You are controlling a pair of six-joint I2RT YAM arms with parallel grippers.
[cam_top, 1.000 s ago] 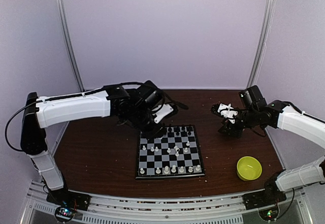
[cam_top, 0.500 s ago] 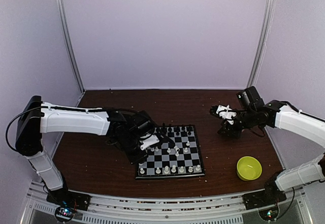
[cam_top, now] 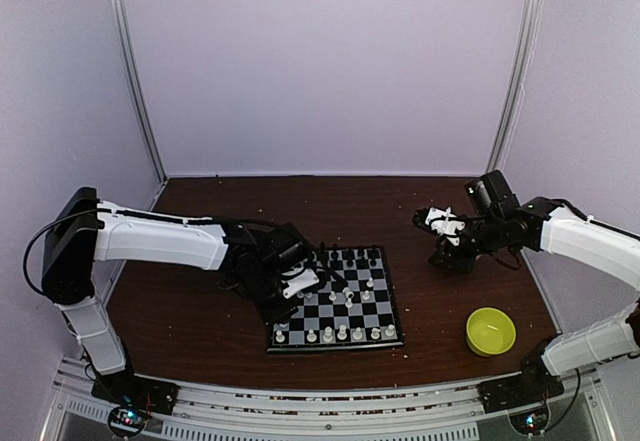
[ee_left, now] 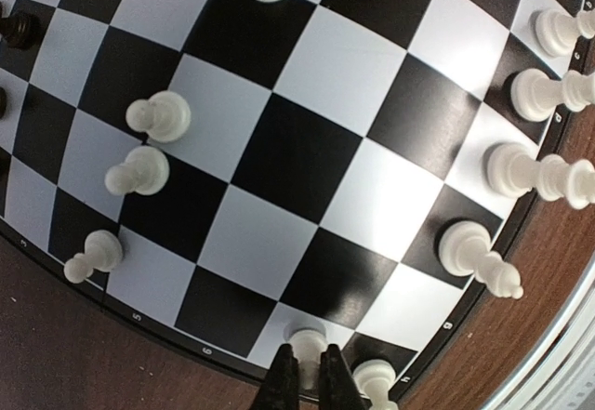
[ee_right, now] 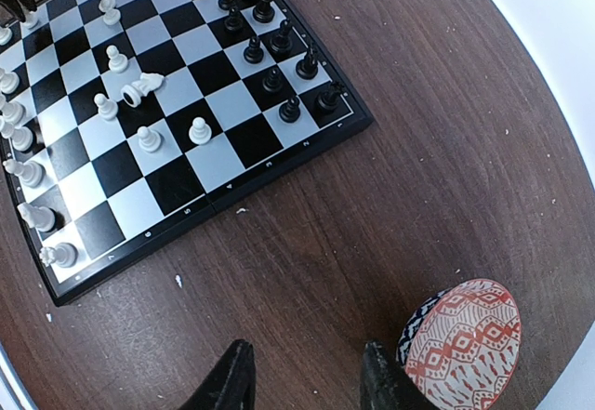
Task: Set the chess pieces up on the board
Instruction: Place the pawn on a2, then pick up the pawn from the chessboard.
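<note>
Piece [ee_left: 307, 339] (wht) pinched in L gripper [ee_left: 305, 384], swung from far side to board [ee_left: 296, 157] near edge for seating; R gripper [ee_right: 303, 373] agape, empty

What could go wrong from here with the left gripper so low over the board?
The left gripper pinches a white pawn at the edge of the board; opening might knock the neighbouring white piece. A toppled white piece mid-board could roll into others.
</note>
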